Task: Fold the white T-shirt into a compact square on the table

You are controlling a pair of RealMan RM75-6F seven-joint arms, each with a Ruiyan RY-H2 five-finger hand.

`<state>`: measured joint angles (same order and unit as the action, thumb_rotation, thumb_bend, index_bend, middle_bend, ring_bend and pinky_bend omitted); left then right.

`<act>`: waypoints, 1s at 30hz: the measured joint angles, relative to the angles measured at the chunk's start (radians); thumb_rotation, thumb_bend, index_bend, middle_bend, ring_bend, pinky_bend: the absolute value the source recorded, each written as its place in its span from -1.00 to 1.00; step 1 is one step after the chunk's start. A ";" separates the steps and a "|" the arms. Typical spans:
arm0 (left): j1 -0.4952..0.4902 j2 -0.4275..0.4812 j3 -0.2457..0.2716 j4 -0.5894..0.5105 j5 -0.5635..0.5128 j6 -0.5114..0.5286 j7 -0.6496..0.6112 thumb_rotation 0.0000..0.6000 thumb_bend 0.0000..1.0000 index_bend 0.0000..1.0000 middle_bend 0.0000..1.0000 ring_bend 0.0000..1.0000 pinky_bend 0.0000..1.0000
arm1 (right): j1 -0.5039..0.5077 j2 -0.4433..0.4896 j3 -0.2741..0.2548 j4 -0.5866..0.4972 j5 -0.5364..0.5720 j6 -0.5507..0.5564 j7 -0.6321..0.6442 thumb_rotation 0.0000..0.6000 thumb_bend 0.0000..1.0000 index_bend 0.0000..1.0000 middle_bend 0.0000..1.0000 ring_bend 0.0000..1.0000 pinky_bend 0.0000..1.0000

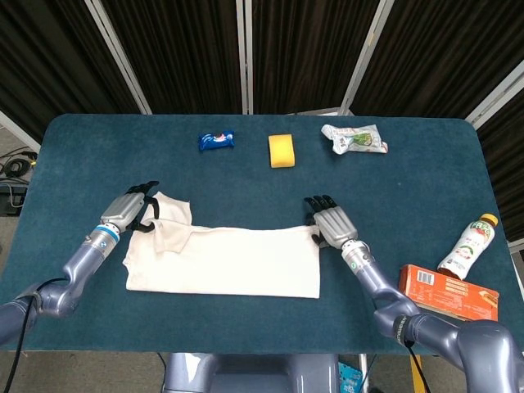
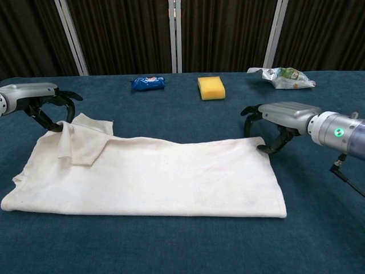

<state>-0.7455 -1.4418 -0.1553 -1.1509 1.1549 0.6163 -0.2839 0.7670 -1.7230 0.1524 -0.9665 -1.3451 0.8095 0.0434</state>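
Note:
The white T-shirt (image 1: 221, 260) (image 2: 148, 177) lies flat in a long band across the near middle of the blue table (image 1: 262, 176), with one sleeve folded in at its left end. My left hand (image 1: 131, 209) (image 2: 40, 103) sits at the far left corner, its fingers curved and apart, their tips touching the sleeve's edge. My right hand (image 1: 330, 221) (image 2: 279, 123) hovers at the far right corner with fingers curved down and spread. Its thumb rests against the cloth's edge. Only my left hand lifts any cloth.
Along the far edge lie a blue snack packet (image 1: 216, 141), a yellow sponge (image 1: 282, 151) and a crumpled wrapper (image 1: 354, 138). A drink bottle (image 1: 469, 246) and an orange box (image 1: 448, 292) sit at the near right, close to my right forearm.

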 measured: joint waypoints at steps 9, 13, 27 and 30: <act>0.000 -0.009 0.000 0.006 -0.004 -0.002 0.013 1.00 0.13 0.58 -1.00 -1.00 -1.00 | -0.030 0.095 -0.005 -0.117 -0.043 0.088 0.024 1.00 -0.54 -0.94 -0.91 -1.00 -1.00; 0.002 -0.014 0.002 0.015 -0.009 -0.001 0.023 1.00 0.13 0.58 -1.00 -1.00 -1.00 | -0.049 0.144 -0.009 -0.187 -0.062 0.130 0.028 1.00 -0.54 -0.94 -0.91 -1.00 -1.00; 0.015 -0.040 0.021 0.062 -0.005 -0.013 0.030 1.00 -0.73 -0.76 -1.00 -1.00 -1.00 | -0.194 0.370 -0.090 -0.436 -0.135 0.302 0.038 1.00 -0.58 -0.92 -0.91 -1.00 -1.00; 0.022 -0.041 0.035 0.067 0.016 -0.012 0.029 1.00 -1.00 -1.00 -1.00 -1.00 -1.00 | -0.223 0.395 -0.111 -0.454 -0.151 0.333 0.037 1.00 -0.65 -0.93 -0.91 -1.00 -1.00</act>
<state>-0.7236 -1.4825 -0.1205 -1.0839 1.1706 0.6040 -0.2550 0.5441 -1.3284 0.0415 -1.4204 -1.4956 1.1427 0.0804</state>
